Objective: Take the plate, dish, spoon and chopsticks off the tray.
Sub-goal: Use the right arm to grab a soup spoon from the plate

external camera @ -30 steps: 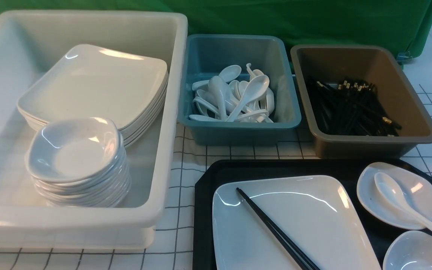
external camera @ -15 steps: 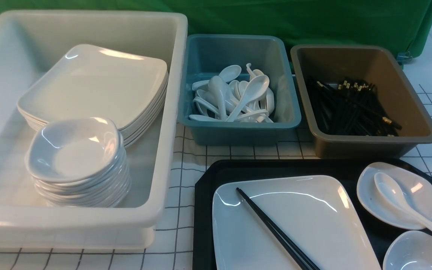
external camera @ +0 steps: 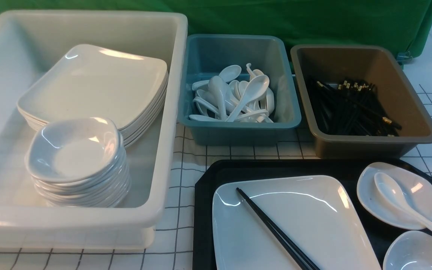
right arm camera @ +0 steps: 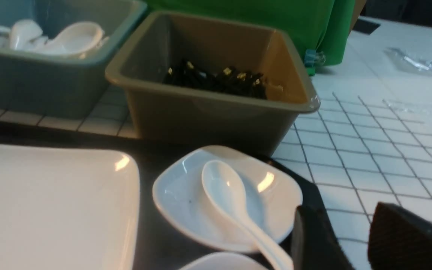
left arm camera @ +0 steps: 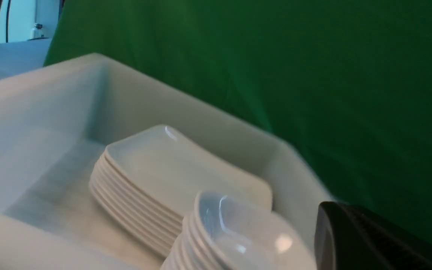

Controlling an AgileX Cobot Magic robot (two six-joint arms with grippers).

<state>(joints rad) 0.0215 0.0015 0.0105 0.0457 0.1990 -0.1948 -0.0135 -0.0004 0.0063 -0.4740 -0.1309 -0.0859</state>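
Observation:
The black tray sits at the near right. On it lies the large white plate, with the black chopsticks slanting across it. To the plate's right is a small dish with the white spoon lying in it, its handle reaching over a second small dish. In the right wrist view my right gripper is open and empty, just beside the dish and the spoon, over the tray's right edge. Of my left gripper both black fingers show, shut together, above the white bin.
A big white bin at the left holds a stack of plates and a stack of small dishes. Behind the tray stand a blue bin of spoons and a brown bin of chopsticks. A green cloth hangs behind.
The black tip of my left gripper at the front view's bottom-left corner has gone out of that view. Nothing on the tray has moved.

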